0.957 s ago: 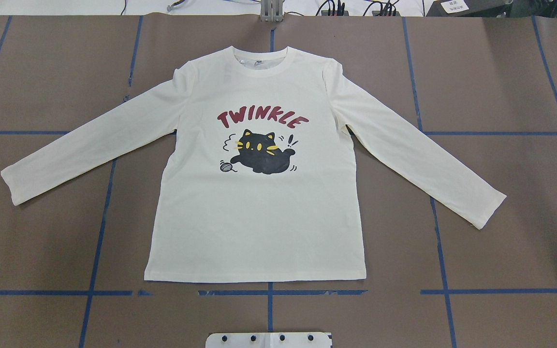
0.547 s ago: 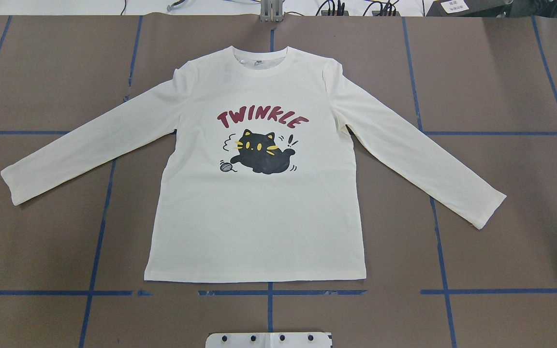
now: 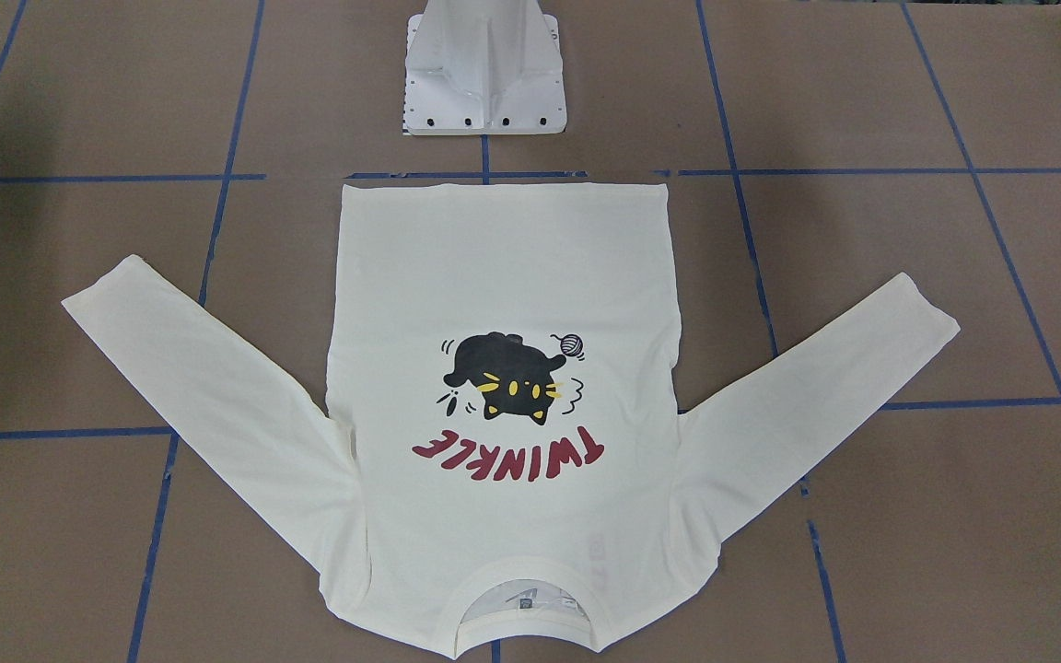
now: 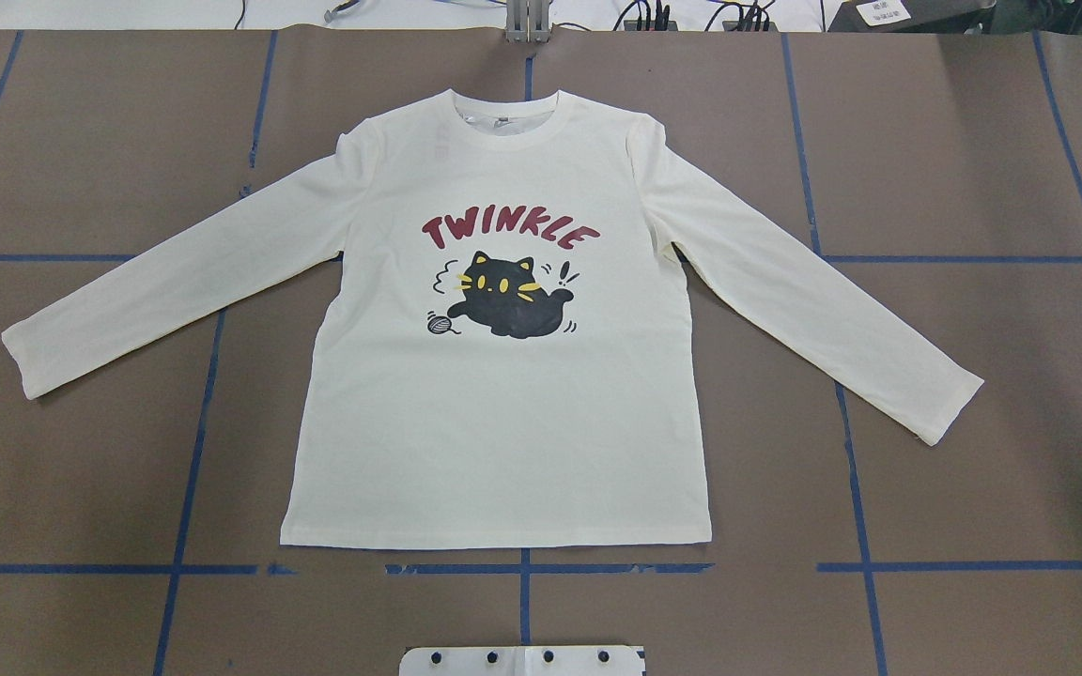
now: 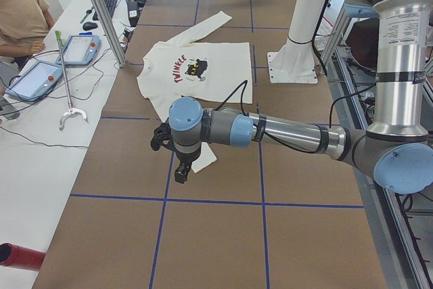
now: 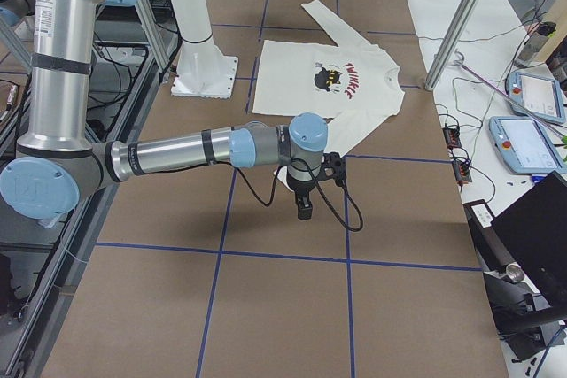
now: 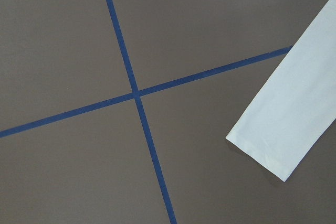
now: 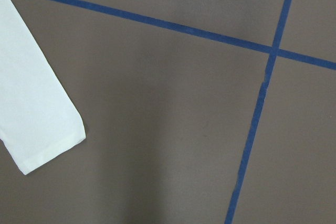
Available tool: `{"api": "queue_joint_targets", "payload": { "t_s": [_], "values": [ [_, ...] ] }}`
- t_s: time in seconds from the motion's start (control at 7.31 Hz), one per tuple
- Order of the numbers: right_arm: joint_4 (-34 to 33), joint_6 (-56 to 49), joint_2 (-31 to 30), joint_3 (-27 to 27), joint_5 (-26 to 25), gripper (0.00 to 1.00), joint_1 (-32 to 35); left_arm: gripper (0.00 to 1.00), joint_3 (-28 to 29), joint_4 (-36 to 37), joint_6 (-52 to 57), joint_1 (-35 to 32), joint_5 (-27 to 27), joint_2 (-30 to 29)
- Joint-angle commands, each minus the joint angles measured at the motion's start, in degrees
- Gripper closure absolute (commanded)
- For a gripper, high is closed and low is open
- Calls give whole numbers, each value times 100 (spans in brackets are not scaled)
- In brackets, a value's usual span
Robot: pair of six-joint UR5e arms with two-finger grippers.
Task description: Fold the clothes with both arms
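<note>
The cream-white long-sleeved T-shirt (image 4: 503,441) lies flat and face up on the brown table, sleeves spread, collar at the far side. Its black cat print and red "TWINKLE" lettering (image 3: 507,447) show. Neither arm appears in the overhead or front-facing views. In the exterior left view my left gripper (image 5: 177,167) hangs over the near sleeve cuff (image 7: 278,124). In the exterior right view my right gripper (image 6: 304,208) hangs over the other cuff (image 8: 37,119). I cannot tell whether either is open or shut. The wrist views show only cuffs and table.
Blue tape lines (image 4: 522,568) grid the brown table. The white pedestal base (image 3: 484,83) stands behind the shirt's hem. A side bench holds tablets (image 5: 40,79) and cables, with a seated person (image 5: 20,11) beside it. A metal post (image 6: 452,24) stands near the table's far edge.
</note>
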Motion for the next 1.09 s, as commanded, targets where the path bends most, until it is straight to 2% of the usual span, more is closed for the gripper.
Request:
{"api": "queue_joint_targets", "payload": {
  "t_s": [0.0, 0.14, 0.27, 0.41, 0.55, 0.96],
  "values": [
    [725, 360, -56, -233, 104, 0, -447, 0, -9, -731, -20, 47, -126, 128],
    [1485, 1344, -13, -444, 70, 0, -955, 0, 25, -805, -72, 47, -117, 128],
    [2720, 2720, 22, -733, -279, 0, -1717, 0, 25, -815, -73, 47, -117, 120],
    [4115, 4274, 58, -1110, -909, 5, -2542, 0, 17, -815, -81, 47, -117, 120],
    [4686, 5229, 223, -1349, -1046, 12, -2768, 0, 34, -806, -81, 47, -109, 120],
    [4780, 5344, 225, -1728, -1091, 20, -2849, 0, 17, -823, -90, 47, -117, 120]
  ]
}}
